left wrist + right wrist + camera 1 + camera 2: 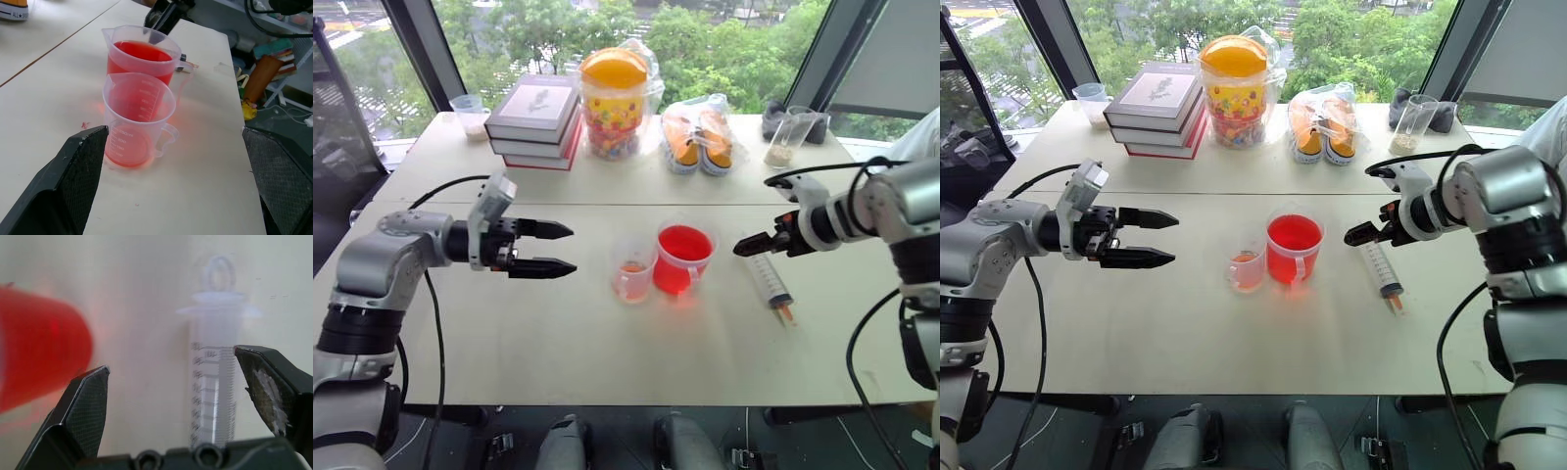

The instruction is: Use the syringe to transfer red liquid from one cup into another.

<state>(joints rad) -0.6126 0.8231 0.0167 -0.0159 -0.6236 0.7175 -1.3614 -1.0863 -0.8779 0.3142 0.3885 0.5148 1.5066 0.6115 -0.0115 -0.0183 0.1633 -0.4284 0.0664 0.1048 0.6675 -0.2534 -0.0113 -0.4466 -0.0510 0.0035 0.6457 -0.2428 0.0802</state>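
The syringe (771, 281) lies flat on the table (558, 343), just right of the red cup (684, 258), with the small cup (632, 268) touching or nearly touching that cup's left side. The right gripper (751, 243) hangs spread wide and empty above the syringe's plunger end; the left gripper (553, 248), also agape, waits well left of the small cup. A descent drifting toward the red cup could knock it and spill. Bare table lies left and front.

Silver-grey arms (391, 257) with black cables (435, 343) end in black two-fingered hands (544, 248)
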